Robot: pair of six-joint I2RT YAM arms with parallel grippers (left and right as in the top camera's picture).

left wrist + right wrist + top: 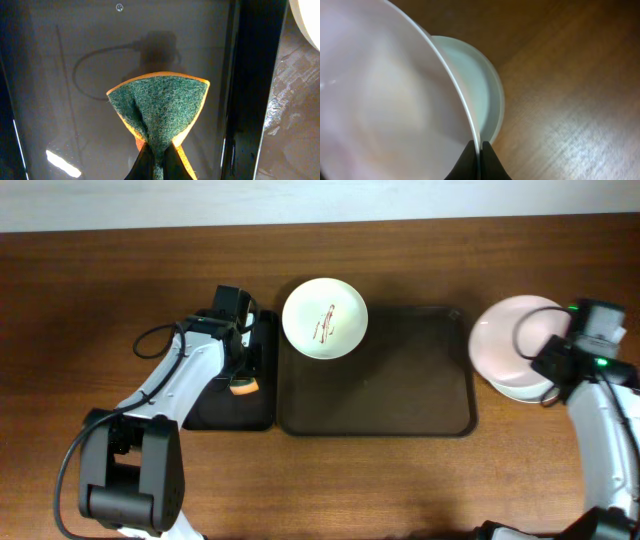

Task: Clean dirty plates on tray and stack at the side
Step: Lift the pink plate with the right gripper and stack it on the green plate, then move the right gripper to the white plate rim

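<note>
Three plates are in sight. A smeared plate (325, 317), pale with a thin red-brown streak at its centre, sits at the far left corner of the big dark brown tray (400, 395), its edge reaching over the tray's rim. The other two are off the tray, one on the bare wooden table (100, 280) just past the tray's right edge, the other held up above it.

There the right gripper (480, 155) has its jaws pinched on the rim of the pink plate (510, 335). That plate is held over the pale green plate (515, 392), which shows from beneath along its near side.

On the other side, the left gripper (157, 162) squeezes a green and orange sponge (160, 115), folded where the jaws press it, over the narrow black tray (250, 410) that lies just beside the brown tray's left edge.
</note>
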